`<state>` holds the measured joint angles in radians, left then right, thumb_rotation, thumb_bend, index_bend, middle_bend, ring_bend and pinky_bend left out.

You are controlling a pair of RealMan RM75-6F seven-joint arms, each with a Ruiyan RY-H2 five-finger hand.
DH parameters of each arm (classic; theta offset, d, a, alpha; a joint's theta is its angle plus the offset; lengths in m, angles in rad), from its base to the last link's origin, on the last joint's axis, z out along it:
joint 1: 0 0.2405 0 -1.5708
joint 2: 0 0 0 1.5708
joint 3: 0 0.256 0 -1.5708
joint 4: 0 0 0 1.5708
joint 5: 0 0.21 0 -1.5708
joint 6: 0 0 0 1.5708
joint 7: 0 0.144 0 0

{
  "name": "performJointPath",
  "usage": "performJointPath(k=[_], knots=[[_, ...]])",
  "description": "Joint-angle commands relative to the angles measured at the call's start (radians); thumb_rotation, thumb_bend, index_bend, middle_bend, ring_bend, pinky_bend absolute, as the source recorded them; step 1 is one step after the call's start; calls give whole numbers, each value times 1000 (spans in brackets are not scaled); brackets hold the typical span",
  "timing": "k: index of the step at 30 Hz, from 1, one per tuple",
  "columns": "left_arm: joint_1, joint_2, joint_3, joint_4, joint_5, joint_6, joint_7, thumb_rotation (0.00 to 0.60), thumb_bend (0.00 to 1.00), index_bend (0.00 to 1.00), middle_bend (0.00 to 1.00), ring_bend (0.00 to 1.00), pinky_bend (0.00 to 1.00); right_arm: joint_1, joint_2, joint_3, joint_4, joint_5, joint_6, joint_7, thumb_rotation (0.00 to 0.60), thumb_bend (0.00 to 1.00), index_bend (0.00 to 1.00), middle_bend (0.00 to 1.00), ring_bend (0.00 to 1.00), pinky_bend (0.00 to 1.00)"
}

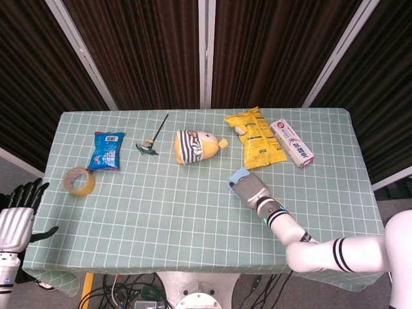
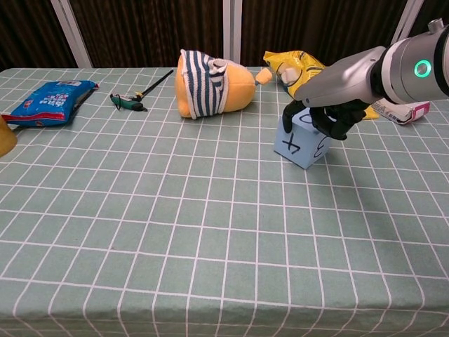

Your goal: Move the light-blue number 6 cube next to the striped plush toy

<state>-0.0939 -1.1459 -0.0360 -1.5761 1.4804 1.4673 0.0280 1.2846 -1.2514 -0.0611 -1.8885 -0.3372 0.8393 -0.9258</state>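
Note:
The light-blue number cube (image 2: 297,143) hangs tilted just above the tablecloth, a "4" on its front face and a "6" on its top face. My right hand (image 2: 328,112) grips it from above, fingers curled over its top. In the head view the right hand (image 1: 248,190) covers most of the cube (image 1: 237,174). The striped plush toy (image 1: 193,146) lies on its side at the table's middle back, up and to the left of the cube; it also shows in the chest view as the plush (image 2: 208,90). My left hand (image 1: 18,213) hangs off the table's front-left corner, fingers spread and holding nothing.
A yellow snack bag (image 1: 256,138) and a white-pink box (image 1: 291,143) lie behind the cube. Left of the plush are a small green-handled tool (image 1: 149,145), a blue packet (image 1: 106,150) and a tape roll (image 1: 80,181). The green checked cloth (image 2: 175,232) covers the table.

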Motion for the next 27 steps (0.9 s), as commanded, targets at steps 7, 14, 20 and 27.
performJointPath(k=[7, 14, 20, 27], knots=[[12, 20, -3, -6, -11, 13, -1, 600, 0, 71, 0, 0, 43, 94, -24, -12, 69, 118, -32, -11, 600, 1000, 206, 909, 797, 688], [18, 27, -3, -9, -25, 10, -1, 600, 0, 70, 0, 0, 43, 145, -41, -36, 109, 182, -48, -21, 600, 1000, 202, 909, 797, 688], [22, 29, -3, -8, -25, 13, -3, 600, 0, 71, 0, 0, 43, 166, -44, -45, 130, 206, -52, -5, 600, 1000, 194, 909, 797, 688], [23, 28, -2, -9, -23, 13, -2, 600, 0, 71, 0, 0, 43, 175, -50, -57, 148, 209, -53, 17, 600, 1000, 184, 908, 797, 688]])
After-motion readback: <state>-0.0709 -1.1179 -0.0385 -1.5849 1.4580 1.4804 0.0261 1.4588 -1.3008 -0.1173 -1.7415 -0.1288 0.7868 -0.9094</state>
